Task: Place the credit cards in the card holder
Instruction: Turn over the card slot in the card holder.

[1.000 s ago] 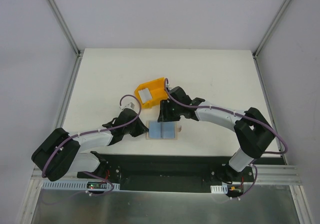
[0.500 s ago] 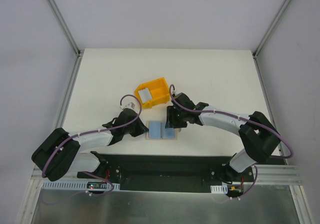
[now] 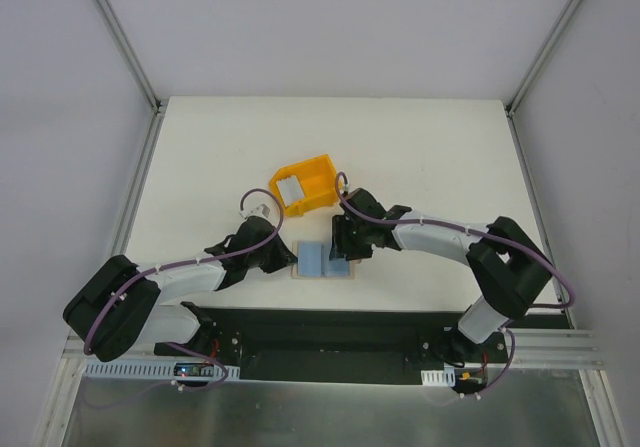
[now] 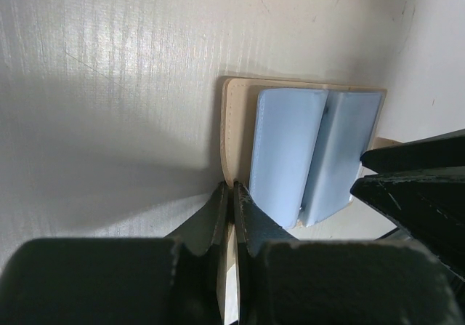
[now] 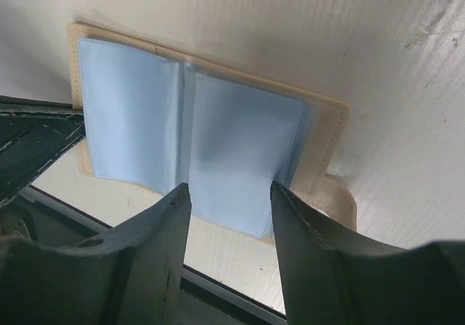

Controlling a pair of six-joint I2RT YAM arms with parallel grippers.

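Note:
The beige card holder (image 3: pixel 322 277) lies open near the table's front edge, with pale blue sleeve pages (image 3: pixel 312 259) spread across it. My left gripper (image 3: pixel 293 260) is shut on its left beige edge (image 4: pixel 236 121); the closed fingertips (image 4: pixel 221 194) pinch the cover. My right gripper (image 3: pixel 342 250) is open and empty, hovering low over the right sleeve page (image 5: pixel 240 143), and the beige cover (image 5: pixel 323 150) shows beyond it. One silvery-grey credit card (image 3: pixel 290 187) lies in the yellow bin (image 3: pixel 318 179). I see no card in either gripper.
The yellow bin stands just behind the card holder, close to my right wrist. The black base rail (image 3: pixel 330 332) runs along the near edge, right in front of the holder. White walls close in the table on three sides.
My right gripper has come away from the yellow bin and moved toward me and down over the right half of the card holder. The left gripper has held still on the holder's edge.

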